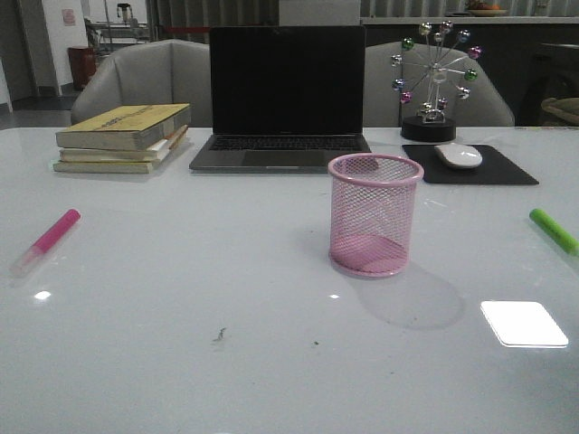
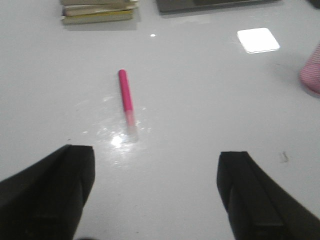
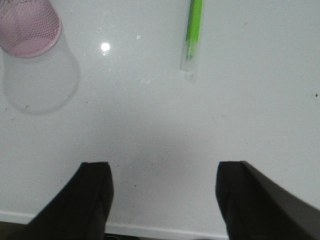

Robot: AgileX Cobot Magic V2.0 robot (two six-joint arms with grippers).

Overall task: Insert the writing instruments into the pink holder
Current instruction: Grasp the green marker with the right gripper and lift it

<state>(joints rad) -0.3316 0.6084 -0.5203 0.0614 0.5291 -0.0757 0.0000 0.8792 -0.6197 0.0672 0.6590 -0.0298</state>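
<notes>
I have the pink holder [image 1: 374, 214] standing upright near the middle of the white surface [image 1: 199, 289], mouth up, nothing inside it that I can see through the mesh. The pink highlighter [image 1: 45, 240] lies flat far out toward the left edge, its pale cap toward the robot, well apart from the holder. The green highlighter [image 1: 553, 230] lies flat at the far right edge, also well apart from the holder.

On my left wrist view the left tool [image 2: 155, 192] hangs above the surface with its fingers spread wide, gripping nothing; the pink highlighter [image 2: 127, 102] lies ahead of the gap, untouched. On the right wrist view the right tool [image 3: 165, 200] is likewise spread wide and empty, with the green highlighter [image 3: 193, 35] ahead of it and the holder [image 3: 29, 27] off to one side.

Behind the holder I see an open laptop [image 1: 285, 99], a stack of books [image 1: 125, 137] to its left, and to its right a white mouse [image 1: 459, 155] on a black pad [image 1: 470, 165], with a small ferris-wheel ornament [image 1: 434, 81] behind that.
</notes>
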